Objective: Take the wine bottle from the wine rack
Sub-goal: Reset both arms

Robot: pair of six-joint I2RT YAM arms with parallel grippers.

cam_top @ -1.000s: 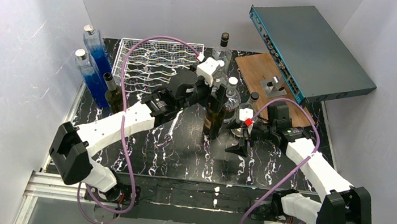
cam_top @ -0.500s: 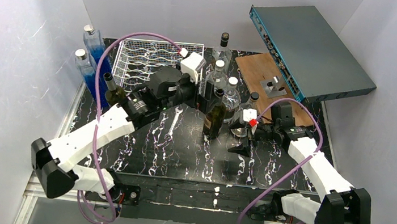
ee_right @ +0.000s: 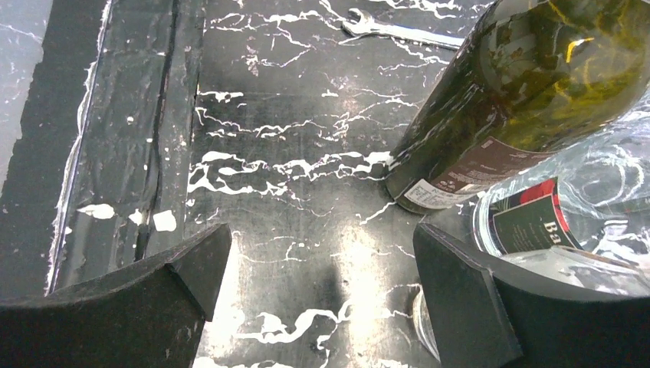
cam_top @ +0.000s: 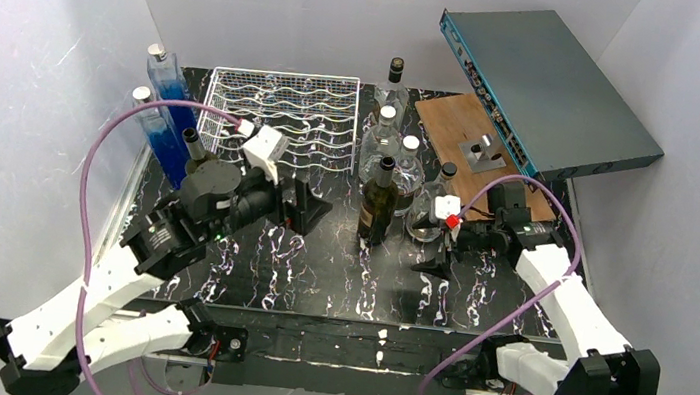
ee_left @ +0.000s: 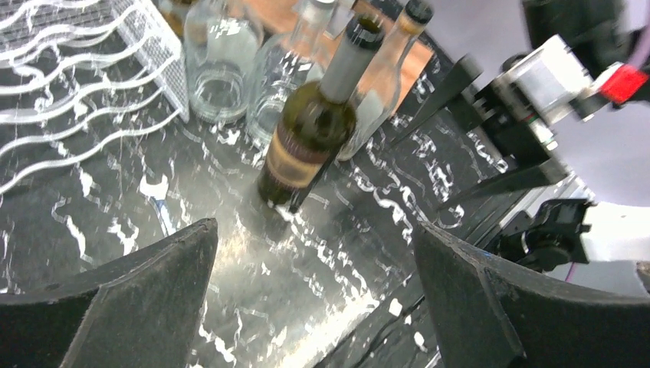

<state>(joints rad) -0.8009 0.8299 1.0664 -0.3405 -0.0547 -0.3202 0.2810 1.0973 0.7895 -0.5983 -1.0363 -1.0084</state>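
step: pretty much done, wine bottle upright on the worktop just right of the wine rack | my left tool and right tool both open, holding nothing | next: I'd stay clear, no bumping it

The wine bottle stands on the table between the left claw and the right claw. It is straight ahead of the left claw and apart from both. The wine rack lies ahead of the left claw, off to its left. A group of glass bottles stands behind the wine bottle, one of them just beside the right claw. A wrench lies on the table ahead of the right claw, past the wine bottle.
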